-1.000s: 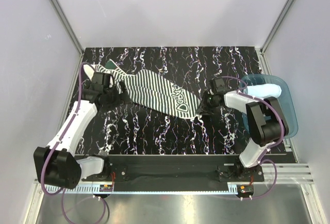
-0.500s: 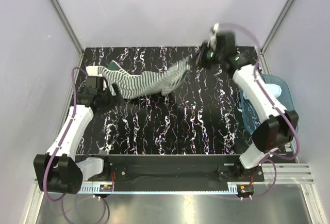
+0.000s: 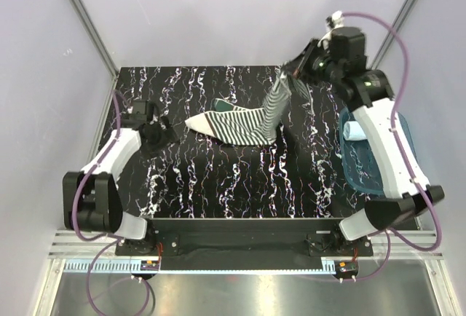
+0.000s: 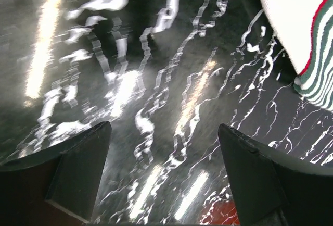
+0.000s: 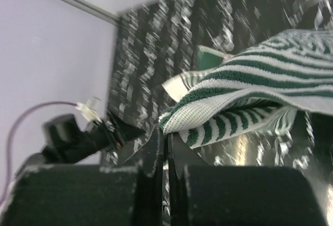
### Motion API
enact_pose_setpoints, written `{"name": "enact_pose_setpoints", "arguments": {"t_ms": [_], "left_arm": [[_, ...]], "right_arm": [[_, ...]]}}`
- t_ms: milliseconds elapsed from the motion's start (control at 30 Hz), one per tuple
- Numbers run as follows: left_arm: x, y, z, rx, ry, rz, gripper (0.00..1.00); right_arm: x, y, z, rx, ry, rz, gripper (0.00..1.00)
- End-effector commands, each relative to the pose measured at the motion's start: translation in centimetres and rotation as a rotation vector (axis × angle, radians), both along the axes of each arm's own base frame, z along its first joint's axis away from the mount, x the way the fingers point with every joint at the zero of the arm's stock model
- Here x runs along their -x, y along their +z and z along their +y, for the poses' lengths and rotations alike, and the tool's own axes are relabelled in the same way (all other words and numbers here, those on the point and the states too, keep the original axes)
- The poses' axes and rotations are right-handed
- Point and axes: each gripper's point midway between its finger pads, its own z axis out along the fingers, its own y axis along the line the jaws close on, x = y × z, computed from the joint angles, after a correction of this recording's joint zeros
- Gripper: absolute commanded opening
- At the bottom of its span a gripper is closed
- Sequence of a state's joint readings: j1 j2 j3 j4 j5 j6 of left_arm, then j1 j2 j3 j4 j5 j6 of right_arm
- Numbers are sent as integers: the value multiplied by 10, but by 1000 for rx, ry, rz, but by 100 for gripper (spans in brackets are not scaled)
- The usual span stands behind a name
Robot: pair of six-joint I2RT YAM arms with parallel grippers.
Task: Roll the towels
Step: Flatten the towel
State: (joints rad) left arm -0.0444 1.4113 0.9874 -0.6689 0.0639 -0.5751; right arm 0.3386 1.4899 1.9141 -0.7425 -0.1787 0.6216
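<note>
- My left pincer [image 3: 164, 137] stands spread low over the black, white-veined table top [image 3: 218, 185]. Between its fingers [image 4: 78, 168] there is only bare table.
- Just to its right lies the dark-and-white striped cloth towel [image 3: 233, 125], and its edge closes that side.
- My right pincer [image 3: 291, 74], clamped on one towel corner, holds it up, so the cloth makes a sloped wall from rear right down to the middle.
- The near strip of table, between the towel and my arm bases, is open for passing.
- At the right edge the translucent blue plastic tray [image 3: 360, 170], with the pale blue cloth towel [image 3: 354, 130] inside, blocks low movement.
</note>
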Motion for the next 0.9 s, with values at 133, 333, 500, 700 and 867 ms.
{"name": "enact_pose_setpoints", "arguments": {"t_ms": [133,333,500,700,867], "left_arm": [[-37,-20,-80,22,-171,-19,87],[-65,-30,-108,17,-187,-42,89],[-93,-34,-109,-24,-157,-53,94],[-124,-51,-112,-62,-129,-47,95],[-145,-59,-117,-71,-104,-18,79]], "right_arm": [[-5,-47,-4,84,-13,112,0],[3,-53,-5,94,-3,123,0],[11,-54,-8,98,1,120,0],[22,-51,-12,97,0,111,0],[29,-50,-15,103,2,107,0]]}}
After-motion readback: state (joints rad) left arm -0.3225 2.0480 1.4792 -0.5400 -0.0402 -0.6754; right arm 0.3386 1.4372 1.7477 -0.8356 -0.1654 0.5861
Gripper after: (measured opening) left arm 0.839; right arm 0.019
